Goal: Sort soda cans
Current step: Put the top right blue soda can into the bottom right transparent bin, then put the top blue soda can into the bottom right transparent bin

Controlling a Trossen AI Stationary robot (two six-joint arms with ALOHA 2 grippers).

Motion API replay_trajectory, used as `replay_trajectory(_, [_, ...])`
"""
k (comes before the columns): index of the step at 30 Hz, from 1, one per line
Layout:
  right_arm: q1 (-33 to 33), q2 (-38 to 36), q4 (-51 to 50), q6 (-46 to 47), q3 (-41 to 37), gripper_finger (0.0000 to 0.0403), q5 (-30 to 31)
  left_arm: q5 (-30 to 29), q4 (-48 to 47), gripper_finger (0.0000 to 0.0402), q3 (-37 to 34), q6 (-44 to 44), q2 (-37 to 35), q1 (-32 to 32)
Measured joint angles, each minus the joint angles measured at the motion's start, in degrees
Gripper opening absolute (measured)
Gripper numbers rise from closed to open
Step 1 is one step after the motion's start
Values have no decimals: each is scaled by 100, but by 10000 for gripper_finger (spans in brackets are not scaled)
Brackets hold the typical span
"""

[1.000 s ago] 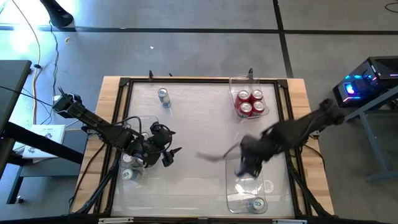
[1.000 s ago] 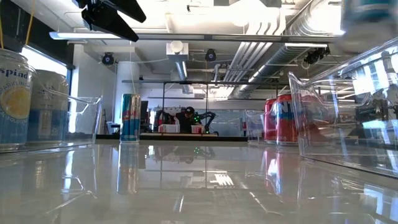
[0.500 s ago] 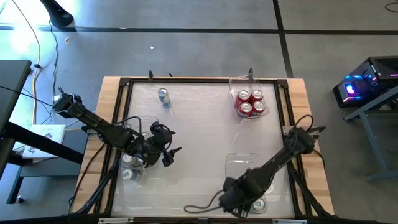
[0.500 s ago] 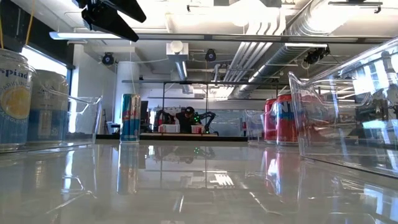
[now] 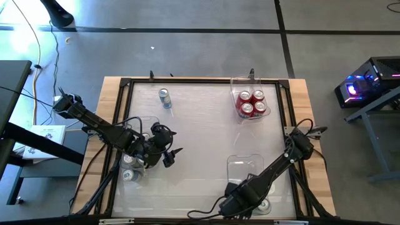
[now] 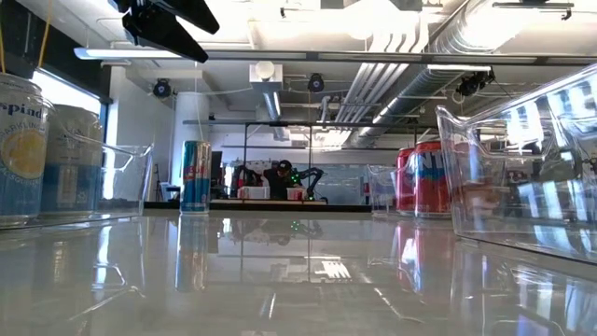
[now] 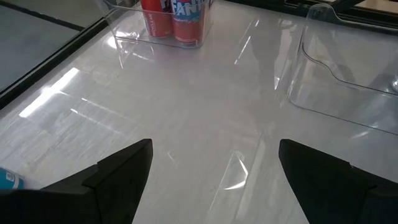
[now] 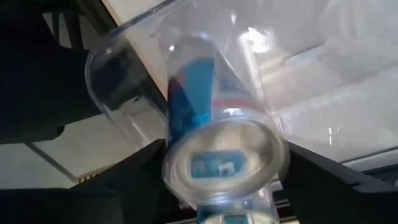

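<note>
My right gripper point(image 5: 242, 201) point(image 8: 227, 177) is down in the clear bin point(image 5: 244, 164) at the table's near right, letting go of a blue soda can point(image 8: 205, 106) whose silver top faces the wrist camera. Another can point(image 5: 262, 205) stands in that bin. My left gripper point(image 5: 173, 153) point(image 7: 214, 180) hovers open above the table's left middle, beside the left bin point(image 5: 128, 169) of pale cans point(image 6: 23, 149). Several red cans point(image 5: 252, 104) stand in the far right bin. One blue-silver can point(image 5: 164, 97) point(image 6: 195, 175) stands alone on its base, far left. My right gripper is letting go of the blue can at its upper side wall point(image 8: 173, 155), just below the rim, the two fingers opening. The fingers come from above, pointing down. The can stands upright between the fingers inside the bin; whether its base rests on the bin floor I cannot tell.
Three clear bins stand on the glossy white table: left, far right point(image 7: 168, 37) and near right point(image 6: 504, 159). A raised black frame point(image 5: 206, 80) runs round the table. Between the bins the table's middle point(image 5: 200, 144) shows bare.
My right arm has swung fast from the table's middle toward the near edge and gone down into the near right bin, carrying the blue can along. In the low view the can has left the top right corner.
</note>
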Motion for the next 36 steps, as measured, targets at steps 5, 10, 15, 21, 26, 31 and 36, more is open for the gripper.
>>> replay_trajectory(5, [0, -13, -17, -80, 0, 309, -412, 1, 0, 345, 0, 0, 0, 0])
replay_trajectory(10, [30, -80, -361, -189, 301, 312, -304, 10, 3, 345, 0, -16, 0, 0])
replay_trajectory(15, [178, -326, -401, -231, 1020, 313, 975, 89, 24, 345, 2, -62, -1, -11])
replay_trajectory(21, [564, -594, -389, -1190, 1342, 314, 3488, -242, 179, 345, 2, 131, -2, -87])
replay_trajectory(26, [752, -887, -375, -1058, 722, 314, 4502, -210, 184, 345, 4, 423, -186, -38])
replay_trajectory(31, [768, -1442, 361, -680, -961, 314, 4820, 882, 642, 345, 4, 1132, -405, 238])
replay_trajectory(36, [433, -2205, 3009, -1545, -2731, 314, 5694, 2052, 1745, 345, 7, 2004, -413, 768])
